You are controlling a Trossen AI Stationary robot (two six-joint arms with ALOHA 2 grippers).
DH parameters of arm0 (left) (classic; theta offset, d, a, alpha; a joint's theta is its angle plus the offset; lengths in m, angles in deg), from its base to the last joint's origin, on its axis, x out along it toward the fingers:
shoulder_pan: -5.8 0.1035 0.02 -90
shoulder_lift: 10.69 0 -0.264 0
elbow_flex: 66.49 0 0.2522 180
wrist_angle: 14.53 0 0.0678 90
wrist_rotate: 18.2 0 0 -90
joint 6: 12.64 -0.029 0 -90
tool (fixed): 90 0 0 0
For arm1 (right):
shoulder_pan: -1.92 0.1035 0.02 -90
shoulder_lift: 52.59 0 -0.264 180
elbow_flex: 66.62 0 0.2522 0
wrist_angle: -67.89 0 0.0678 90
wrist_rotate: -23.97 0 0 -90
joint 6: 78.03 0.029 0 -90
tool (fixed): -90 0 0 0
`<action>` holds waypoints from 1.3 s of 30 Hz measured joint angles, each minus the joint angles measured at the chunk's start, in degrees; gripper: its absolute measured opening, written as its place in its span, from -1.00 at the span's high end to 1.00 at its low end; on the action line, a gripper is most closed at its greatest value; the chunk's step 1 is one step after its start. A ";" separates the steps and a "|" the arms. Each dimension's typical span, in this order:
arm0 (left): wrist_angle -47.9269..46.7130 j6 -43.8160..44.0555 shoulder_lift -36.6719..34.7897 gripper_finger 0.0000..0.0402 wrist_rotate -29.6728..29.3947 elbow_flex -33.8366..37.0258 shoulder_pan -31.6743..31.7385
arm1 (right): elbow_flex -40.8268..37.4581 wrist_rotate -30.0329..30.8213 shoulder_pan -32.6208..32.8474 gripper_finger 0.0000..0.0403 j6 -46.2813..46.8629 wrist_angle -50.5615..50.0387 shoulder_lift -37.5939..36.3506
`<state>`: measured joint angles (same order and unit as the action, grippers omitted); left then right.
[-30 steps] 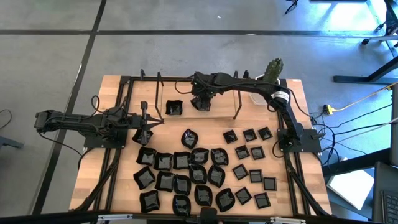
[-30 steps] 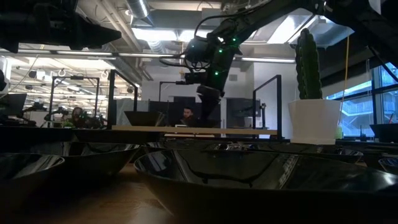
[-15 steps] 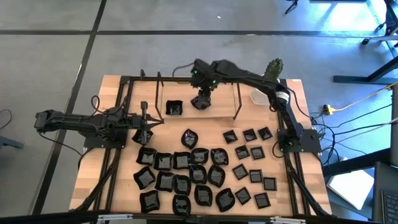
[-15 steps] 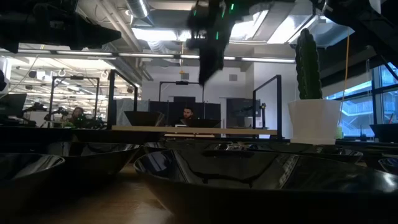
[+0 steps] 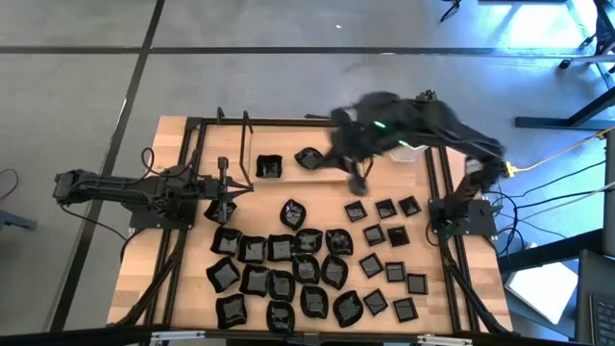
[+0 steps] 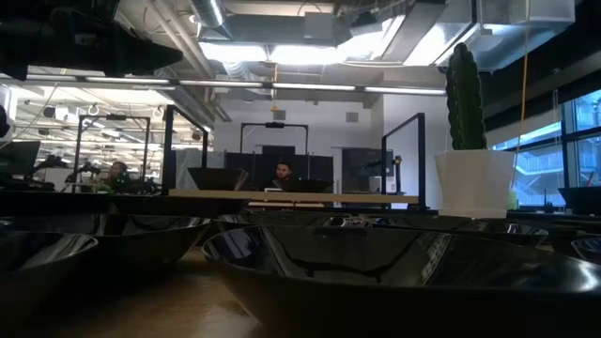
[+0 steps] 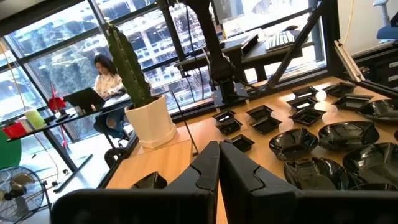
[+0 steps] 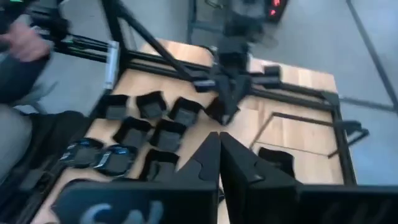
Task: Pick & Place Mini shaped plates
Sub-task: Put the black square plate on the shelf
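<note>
My right end effector [image 5: 357,181], closed and empty, should go back to its rest spot by the cactus.

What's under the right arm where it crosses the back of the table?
Bare wood and the black frame show beside the right arm. It covers most of the cactus pot; any plates beneath it cannot be seen.

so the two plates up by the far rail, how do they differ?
The left plate is squarish with a wavy edge; the right plate is rounded and leaf-like. The left plate sits square to the table edge; the right plate is turned at an angle. The left plate lies nearer the left gripper, the right plate nearer the right gripper. Both are glossy black, empty, resting on the wood apart from the main cluster.
</note>
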<state>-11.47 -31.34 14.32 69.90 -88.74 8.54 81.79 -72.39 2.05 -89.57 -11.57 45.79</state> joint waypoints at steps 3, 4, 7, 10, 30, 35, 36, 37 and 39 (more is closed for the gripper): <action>0.02 0.09 -0.01 0.97 -0.02 0.00 0.00 | 0.00 9.25 5.48 0.95 2.91 -3.26 -3.51; 0.02 0.09 -0.01 0.96 0.00 0.00 0.00 | 0.00 12.93 7.29 0.95 3.72 -4.82 -4.60; 0.02 0.09 0.00 0.96 -0.02 0.00 0.00 | -0.05 23.08 12.82 0.98 7.78 -10.79 -6.63; 0.03 0.09 -0.01 0.98 -0.02 0.00 0.00 | -2.28 29.08 18.29 0.97 10.88 -13.62 -8.50; 0.11 0.96 0.00 0.99 -0.04 0.00 0.00 | -77.74 3.84 -3.89 0.99 -1.52 44.72 -40.65; 0.12 0.52 0.00 0.97 -0.13 0.00 0.00 | -89.33 -9.77 -15.46 0.99 -6.25 52.63 -40.81; 0.11 0.52 0.00 0.96 -0.13 0.00 0.00 | -90.82 -11.41 -16.85 0.99 -7.88 52.87 -40.47; 0.11 0.52 -0.01 0.96 -0.13 0.00 0.00 | -92.13 -12.09 -18.07 0.98 -8.75 52.88 -40.08; 0.11 0.52 -0.01 0.96 -0.15 0.00 0.00 | -94.32 -12.25 -20.03 0.97 -9.58 52.61 -39.36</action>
<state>-11.36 -30.82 14.31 69.76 -88.74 8.54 -12.53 -84.64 -17.98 -99.15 41.05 6.42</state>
